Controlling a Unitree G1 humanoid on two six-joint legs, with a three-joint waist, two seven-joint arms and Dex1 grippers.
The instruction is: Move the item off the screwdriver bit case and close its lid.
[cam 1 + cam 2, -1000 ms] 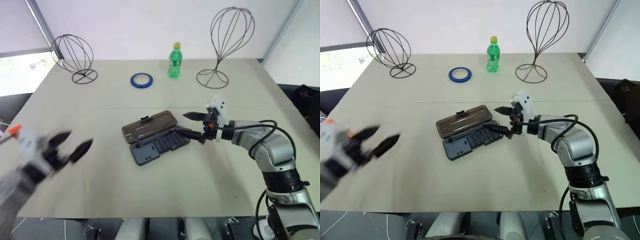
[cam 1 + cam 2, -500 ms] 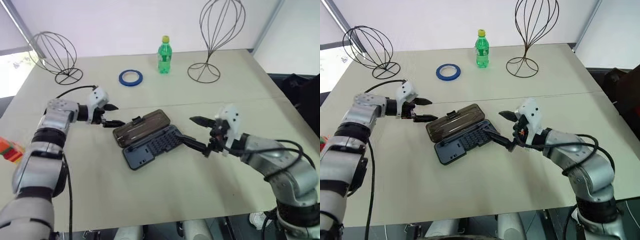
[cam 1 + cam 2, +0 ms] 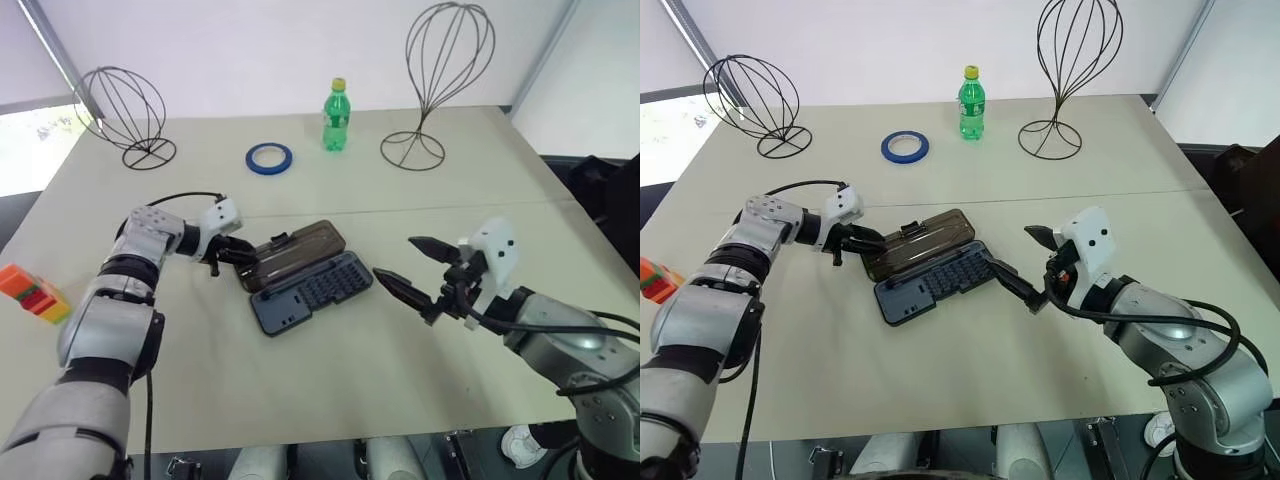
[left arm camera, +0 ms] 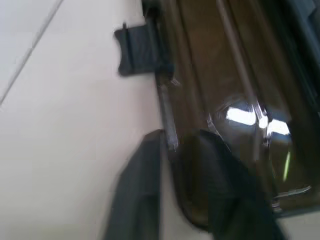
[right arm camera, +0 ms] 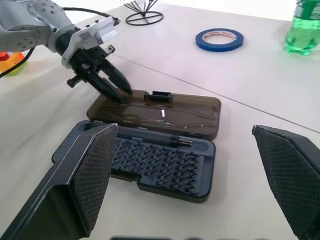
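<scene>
1 beige table | white wall behind | bit case open

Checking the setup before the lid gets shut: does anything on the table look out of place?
Nothing spilled or damaged. The screwdriver bit case lies open and askew to the table edge, its lid flat on the table, with nothing lying on it. The left end effector is at the lid's corner.

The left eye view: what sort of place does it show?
Probably a robot test lab: a large plain table holds staged props: two wire head-shaped stands, a blue tape roll, an open screwdriver bit case.
</scene>
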